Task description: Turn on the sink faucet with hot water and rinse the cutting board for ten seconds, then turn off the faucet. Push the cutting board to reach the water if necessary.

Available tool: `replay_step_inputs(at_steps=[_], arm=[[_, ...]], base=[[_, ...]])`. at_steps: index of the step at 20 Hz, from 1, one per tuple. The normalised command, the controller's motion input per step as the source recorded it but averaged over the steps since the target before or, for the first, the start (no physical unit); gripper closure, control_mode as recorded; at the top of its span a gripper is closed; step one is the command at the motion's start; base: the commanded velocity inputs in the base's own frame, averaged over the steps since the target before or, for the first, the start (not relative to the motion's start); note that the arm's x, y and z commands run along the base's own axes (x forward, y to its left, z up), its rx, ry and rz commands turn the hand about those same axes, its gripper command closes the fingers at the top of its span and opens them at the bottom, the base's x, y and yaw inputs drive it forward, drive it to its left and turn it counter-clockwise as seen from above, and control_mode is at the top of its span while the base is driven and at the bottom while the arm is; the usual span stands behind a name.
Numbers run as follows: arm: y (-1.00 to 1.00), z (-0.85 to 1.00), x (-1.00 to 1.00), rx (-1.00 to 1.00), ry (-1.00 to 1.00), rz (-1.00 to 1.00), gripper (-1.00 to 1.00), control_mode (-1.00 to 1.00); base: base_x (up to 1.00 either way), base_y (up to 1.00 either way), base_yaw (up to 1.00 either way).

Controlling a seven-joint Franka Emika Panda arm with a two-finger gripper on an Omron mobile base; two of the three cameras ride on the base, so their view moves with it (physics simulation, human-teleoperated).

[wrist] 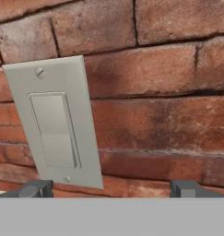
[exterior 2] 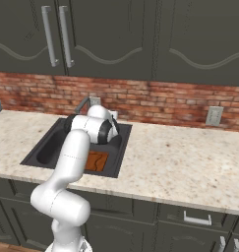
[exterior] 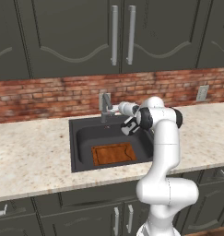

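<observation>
Now, from left to right, you see the sink faucet (exterior: 104, 105), then the gripper (wrist: 111, 188), spread wide and holding nothing. The cutting board (exterior: 114, 153) lies low in the sink (exterior: 81, 138). Careful: you face the wall switch (wrist: 56, 126), so you could bump it and miss the tap.

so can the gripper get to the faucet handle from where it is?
Probably yes. The gripper is open and sits right beside the sink faucet, above the sink, with nothing between them. It faces the brick wall and a wall switch, so it must turn first.
</observation>
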Motion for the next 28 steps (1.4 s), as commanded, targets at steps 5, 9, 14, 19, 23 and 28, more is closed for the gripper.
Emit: replay_step_inputs(at_steps=[5,9,14,19,23,28], arm=[[0.00,0.00,0.02,0.00,0.00,0.00,-1.00,-1.00],[0.00,0.00,0.02,0.00,0.00,0.00,-1.00,-1.00],[0.00,0.00,0.00,0.00,0.00,0.00,-1.00,-1.00],[-0.06,0.00,0.00,0.01,0.00,0.00,-1.00,-1.00],[-0.13,0.00,0.00,0.01,0.00,0.00,-1.00,-1.00],[-0.16,0.00,0.00,0.01,0.00,0.00,-1.00,-1.00]], base=[[0.00,0.00,0.00],[0.00,0.00,0.00],[0.00,0.00,0.00],[0.00,0.00,0.00],[0.00,0.00,0.00],[0.00,0.00,0.00]])
